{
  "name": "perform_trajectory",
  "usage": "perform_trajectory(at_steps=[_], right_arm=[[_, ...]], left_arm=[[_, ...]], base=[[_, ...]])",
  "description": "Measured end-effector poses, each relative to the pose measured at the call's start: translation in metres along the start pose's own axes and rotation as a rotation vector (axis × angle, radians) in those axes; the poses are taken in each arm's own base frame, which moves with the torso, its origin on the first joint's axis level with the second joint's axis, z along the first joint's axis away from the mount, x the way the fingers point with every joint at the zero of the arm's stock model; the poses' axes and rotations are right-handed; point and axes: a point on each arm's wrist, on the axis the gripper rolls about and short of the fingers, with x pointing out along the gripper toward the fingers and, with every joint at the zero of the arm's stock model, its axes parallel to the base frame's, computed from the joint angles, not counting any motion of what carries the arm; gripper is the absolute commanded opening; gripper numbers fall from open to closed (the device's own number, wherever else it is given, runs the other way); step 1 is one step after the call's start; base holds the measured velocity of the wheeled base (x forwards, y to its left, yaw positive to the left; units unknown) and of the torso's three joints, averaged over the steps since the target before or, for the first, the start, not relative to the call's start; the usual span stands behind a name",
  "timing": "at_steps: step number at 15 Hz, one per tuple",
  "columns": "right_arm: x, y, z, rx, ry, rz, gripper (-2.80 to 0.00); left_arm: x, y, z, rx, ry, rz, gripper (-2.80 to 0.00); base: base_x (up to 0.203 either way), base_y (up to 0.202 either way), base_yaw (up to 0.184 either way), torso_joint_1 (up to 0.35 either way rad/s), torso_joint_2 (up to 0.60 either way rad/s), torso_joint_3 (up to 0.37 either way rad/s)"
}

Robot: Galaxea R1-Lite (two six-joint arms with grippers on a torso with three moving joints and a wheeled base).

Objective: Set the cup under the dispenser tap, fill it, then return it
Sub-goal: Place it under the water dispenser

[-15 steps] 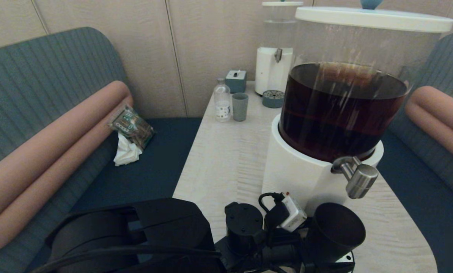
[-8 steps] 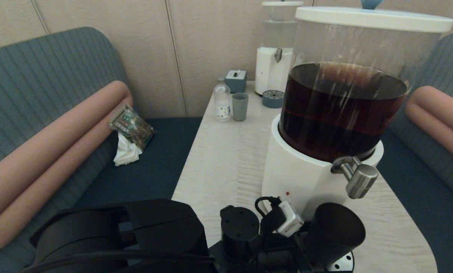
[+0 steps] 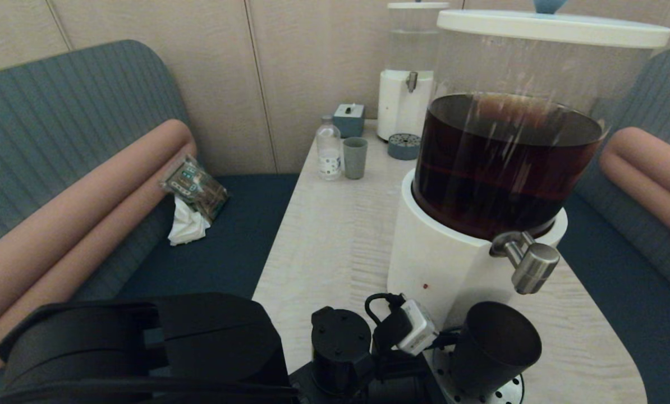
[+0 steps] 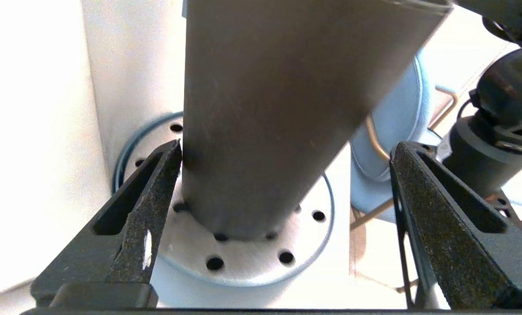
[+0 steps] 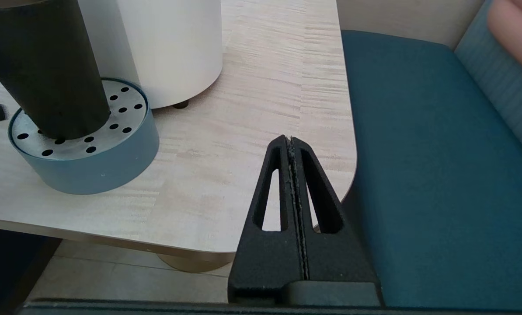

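Observation:
The matte black cup (image 3: 495, 345) stands on the perforated steel top of a blue-grey drip tray (image 3: 506, 390), below and slightly nearer than the dispenser tap (image 3: 528, 264) of the big dispenser (image 3: 436, 264) with dark brown liquid. My left gripper (image 4: 287, 148) is open around the cup (image 4: 265, 109). One finger (image 4: 156, 188) lies close against the cup's lower wall. The other stands well apart from it. My right gripper (image 5: 290, 141) is shut on nothing, hovering by the table's near right corner, with the cup (image 5: 46, 65) and tray (image 5: 112, 162) off to its side.
At the table's far end stand a grey-green tumbler (image 3: 354, 158), a small bottle (image 3: 329, 148), a blue-grey box (image 3: 349, 119), the clear-liquid dispenser (image 3: 408, 84) and its drip tray (image 3: 404, 146). Blue sofa seats flank the table; a packet (image 3: 194, 188) and tissue lie on the left one.
My left arm has drawn back toward me and to the left. The cup has stayed on the drip tray, and more of the tray now shows beside it.

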Motion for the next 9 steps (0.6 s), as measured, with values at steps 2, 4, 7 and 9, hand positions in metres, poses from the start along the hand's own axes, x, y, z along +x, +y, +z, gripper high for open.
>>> perform_trajectory(at_steps=[2,4,7,9], right_arm=[[0.000,0.000,0.000,0.000,0.000,0.000,-2.80],[0.000,0.000,0.000,0.000,0.000,0.000,-2.80],[0.000,0.000,0.000,0.000,0.000,0.000,-2.80],[0.000,0.000,0.000,0.000,0.000,0.000,-2.80]], left_arm=[[-0.006,-0.003,0.002,-0.004,0.006,0.003,0.00],[-0.012,-0.006,0.005,-0.006,0.013,0.006,0.00],[-0.026,-0.014,0.005,-0.021,0.041,0.012,0.00],[-0.035,-0.018,0.006,-0.029,0.056,0.018,0.00]], base=[[0.000,0.000,0.000,0.000,0.00,0.000],[0.000,0.000,0.000,0.000,0.00,0.000],[0.000,0.000,0.000,0.000,0.00,0.000],[0.000,0.000,0.000,0.000,0.00,0.000]])
